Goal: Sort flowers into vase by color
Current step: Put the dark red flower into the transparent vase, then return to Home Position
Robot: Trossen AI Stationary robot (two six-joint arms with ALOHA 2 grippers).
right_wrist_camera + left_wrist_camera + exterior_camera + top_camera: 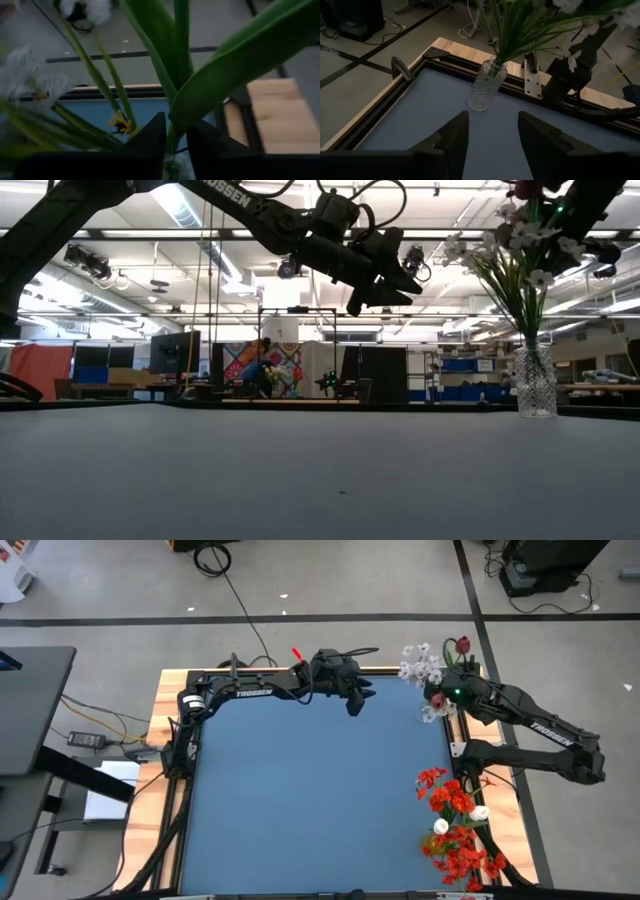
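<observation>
A clear cut-glass vase [537, 385] [485, 87] stands at the table's far right corner. It holds green stems with sprays of tiny white blossoms [420, 665] and a dark red bud [462, 643]. Red blooms [455, 830] and white buds [480, 812] lie on the table's right side toward the near edge. My right gripper [437, 700] [176, 145] is just above the vase among the stems, opening around a green stem. My left gripper [357, 700] [492, 135] hangs open in the air at the middle of the far edge, facing the vase. My right gripper has one flower's green stem at the base of its broad leaves [173, 135] between its two parting fingers, which lie across the stem. The stem stands roughly upright and its leaves rise past the fingers. Its lower end runs down toward the vase mouth, hidden by the fingers.
A blue mat [310, 800] covers the table inside a dark frame with wooden borders [150, 780]. A metal bracket [532, 77] sits on the right rail beside the vase. Cables cross the floor beyond the table.
</observation>
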